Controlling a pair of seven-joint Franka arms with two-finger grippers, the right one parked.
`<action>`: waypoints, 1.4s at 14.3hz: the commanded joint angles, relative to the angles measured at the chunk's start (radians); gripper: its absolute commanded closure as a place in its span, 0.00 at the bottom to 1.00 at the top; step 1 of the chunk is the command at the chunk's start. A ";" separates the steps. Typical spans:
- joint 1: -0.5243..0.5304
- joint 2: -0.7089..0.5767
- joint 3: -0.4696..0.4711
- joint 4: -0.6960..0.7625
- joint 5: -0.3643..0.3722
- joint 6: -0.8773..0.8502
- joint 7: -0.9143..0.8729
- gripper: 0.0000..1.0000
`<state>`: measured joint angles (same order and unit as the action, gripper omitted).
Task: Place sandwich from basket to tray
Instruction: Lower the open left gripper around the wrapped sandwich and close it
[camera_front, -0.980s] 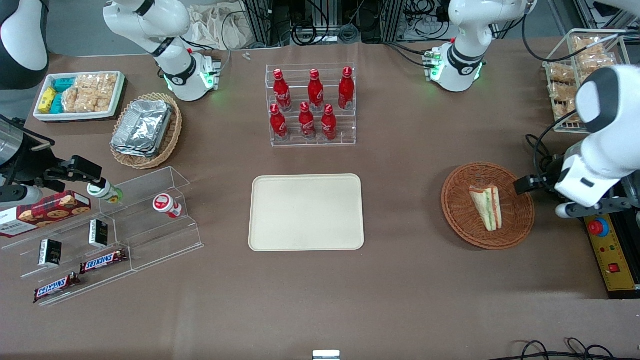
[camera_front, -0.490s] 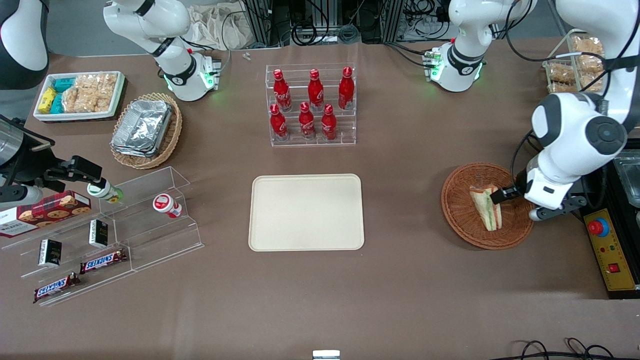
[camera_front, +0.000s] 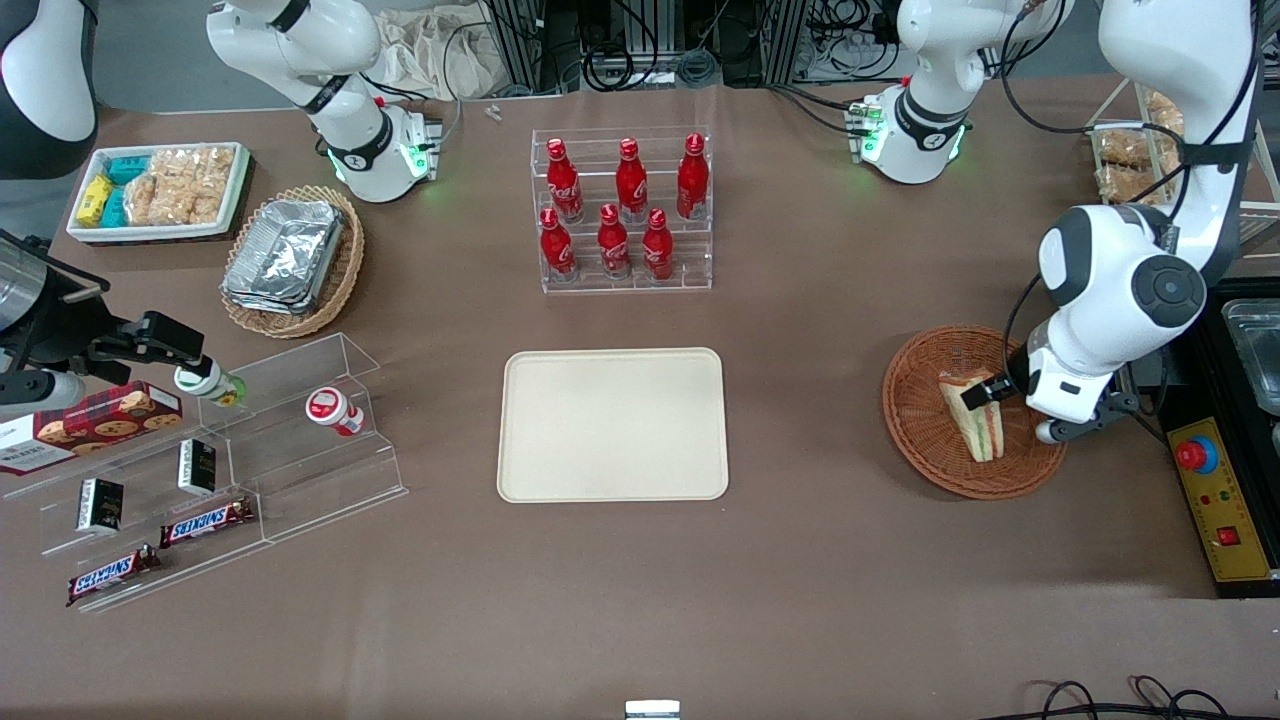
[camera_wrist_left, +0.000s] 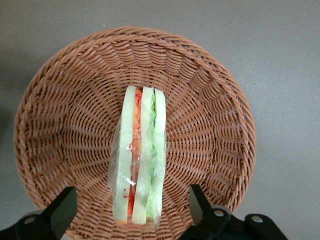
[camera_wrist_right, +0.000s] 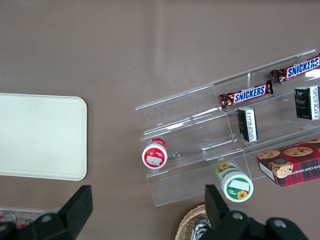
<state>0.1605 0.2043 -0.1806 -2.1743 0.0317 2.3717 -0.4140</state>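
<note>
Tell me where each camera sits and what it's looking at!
Front view: high up facing both robots, looking down on the whole table; both arms show, the claw over the sandwich.
Left wrist view: on the working arm, looking down into the basket; its open claw straddles the sandwich.
Right wrist view: on the parked arm, looking down at the snack shelf; its own fingers show.
Shared: front and right wrist both show the tray.
</note>
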 joint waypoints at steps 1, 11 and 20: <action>0.001 0.047 -0.005 -0.035 0.013 0.099 -0.014 0.00; 0.002 0.081 -0.005 -0.035 0.016 0.098 0.078 0.87; -0.004 0.020 -0.034 0.317 0.005 -0.463 0.174 1.00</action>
<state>0.1593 0.2495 -0.1959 -1.9977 0.0352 2.0821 -0.2785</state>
